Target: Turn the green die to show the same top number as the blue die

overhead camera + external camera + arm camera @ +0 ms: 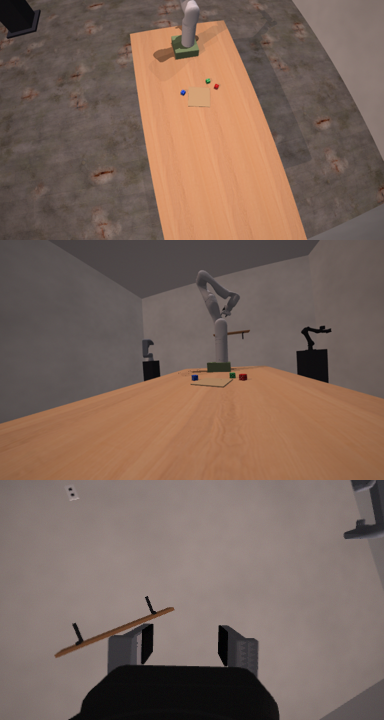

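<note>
Jaws fully open, holding nothing; gripper [184,645] faces wall. Green die [207,80] lies off mat [199,97], centre frame; pips unreadable.

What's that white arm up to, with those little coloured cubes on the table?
Nothing is being handled yet. The arm is folded up high above its base, and its pincer is open, holds nothing and faces the wall. On the table a green die, a red die and a blue die sit around a tan mat, none of them on it. The green die is the one it must turn and set on the mat.
</note>
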Tool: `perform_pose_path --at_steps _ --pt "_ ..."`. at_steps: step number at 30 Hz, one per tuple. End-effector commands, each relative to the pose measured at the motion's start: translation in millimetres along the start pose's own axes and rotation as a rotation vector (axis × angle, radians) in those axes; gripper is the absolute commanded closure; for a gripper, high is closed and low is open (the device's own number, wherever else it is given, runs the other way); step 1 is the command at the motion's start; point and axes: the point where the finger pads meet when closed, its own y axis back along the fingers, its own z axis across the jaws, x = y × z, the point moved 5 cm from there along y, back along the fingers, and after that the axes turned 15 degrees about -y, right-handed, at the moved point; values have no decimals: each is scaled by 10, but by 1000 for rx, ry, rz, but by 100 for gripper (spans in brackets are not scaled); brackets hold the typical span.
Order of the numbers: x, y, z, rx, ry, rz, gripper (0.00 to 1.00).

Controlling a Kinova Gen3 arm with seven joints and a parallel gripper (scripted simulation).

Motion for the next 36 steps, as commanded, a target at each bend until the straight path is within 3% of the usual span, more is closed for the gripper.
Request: perform_pose_path --at_steps 1,10,19,27,34,36 --pt "-4 0 2 -1 1 -1 0" --pt "33 -19 24 -6 -4 12 0" --pt "223 -102 132 -33 -26 77 0" --pt "733 -255 430 -96 -75 250 0" --pt "1467 -305 862 -166 -122 502 0" --pt "1467 -305 862 -166 -122 502 0"
